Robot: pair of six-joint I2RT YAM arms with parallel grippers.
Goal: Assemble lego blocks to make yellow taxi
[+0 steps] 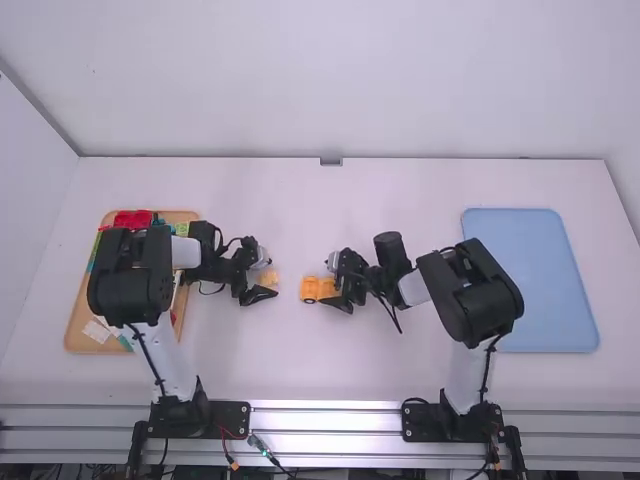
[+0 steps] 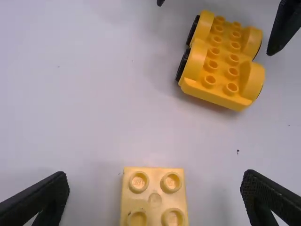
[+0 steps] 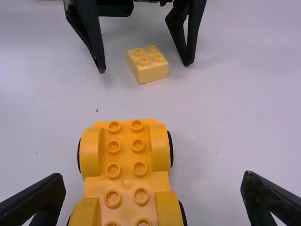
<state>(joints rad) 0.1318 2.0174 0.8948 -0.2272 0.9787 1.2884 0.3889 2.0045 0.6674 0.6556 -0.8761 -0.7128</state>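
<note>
My left gripper is low over the table left of the middle, open around a pale yellow block. In the left wrist view the block sits between the spread fingers of that gripper, touching neither. My right gripper stands open at the orange-yellow wheeled base, near the table's middle. The right wrist view has the studded base, black wheels at its sides, between the parted fingers of the right gripper. Block and base lie apart on the table.
An orange-brown tray with red, green and other pieces lies at the left, partly beneath the left arm. On the right is a light blue tray. A white wall rises behind the table.
</note>
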